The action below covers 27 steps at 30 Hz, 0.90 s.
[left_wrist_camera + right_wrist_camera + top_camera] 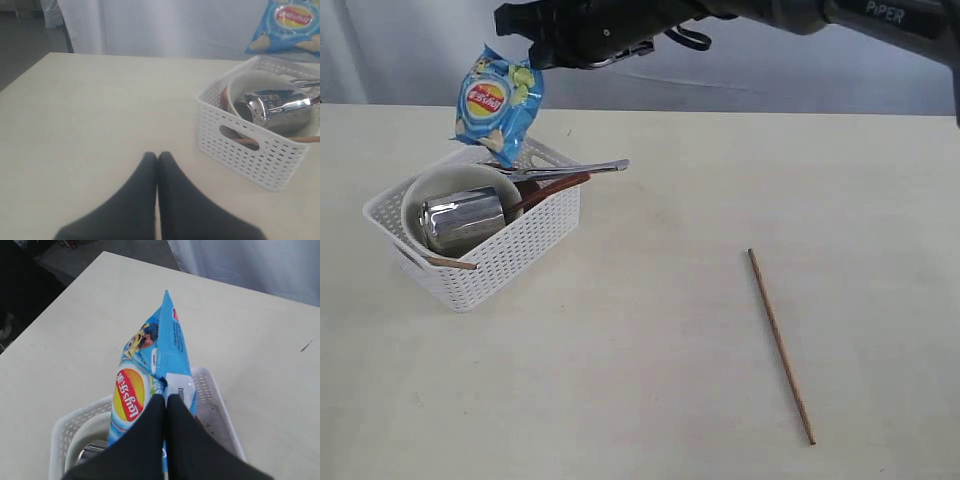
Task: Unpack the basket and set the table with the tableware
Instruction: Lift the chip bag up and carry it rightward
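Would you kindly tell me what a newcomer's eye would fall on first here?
The bright blue chip bag stands out, hanging above the far end of the white perforated plastic basket, pinched in the right arm's shut jaws. Inside the basket, a shiny steel cup lies on its side in a cream round bowl. A thin brown wooden chopstick lies alone on the right of the pale cream table.

Table (650,390) with basket (515,252), chopstick (781,345)
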Each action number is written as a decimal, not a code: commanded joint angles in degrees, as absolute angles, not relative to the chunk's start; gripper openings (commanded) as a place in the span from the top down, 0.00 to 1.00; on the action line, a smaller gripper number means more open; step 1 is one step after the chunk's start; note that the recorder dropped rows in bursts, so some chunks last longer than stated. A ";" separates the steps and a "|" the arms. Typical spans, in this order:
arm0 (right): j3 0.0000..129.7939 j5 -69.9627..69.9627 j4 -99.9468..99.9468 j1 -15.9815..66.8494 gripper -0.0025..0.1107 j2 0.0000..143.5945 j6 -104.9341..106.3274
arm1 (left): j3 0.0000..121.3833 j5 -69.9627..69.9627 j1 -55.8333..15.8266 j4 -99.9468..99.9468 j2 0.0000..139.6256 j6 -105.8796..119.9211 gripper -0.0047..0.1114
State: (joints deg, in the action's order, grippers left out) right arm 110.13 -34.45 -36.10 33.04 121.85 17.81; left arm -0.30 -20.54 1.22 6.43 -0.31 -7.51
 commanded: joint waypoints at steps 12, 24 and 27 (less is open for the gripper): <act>110.28 -45.60 -35.84 28.22 0.98 110.59 14.60 | 0.00 -20.00 0.95 5.95 0.00 -7.30 0.96; 89.90 -46.35 -38.58 13.42 0.98 98.14 20.37 | 0.00 -20.00 0.95 5.95 0.00 -7.30 0.96; 81.26 -44.44 -44.66 7.73 0.98 94.71 26.59 | 0.00 -20.00 0.95 5.95 0.00 -7.30 0.96</act>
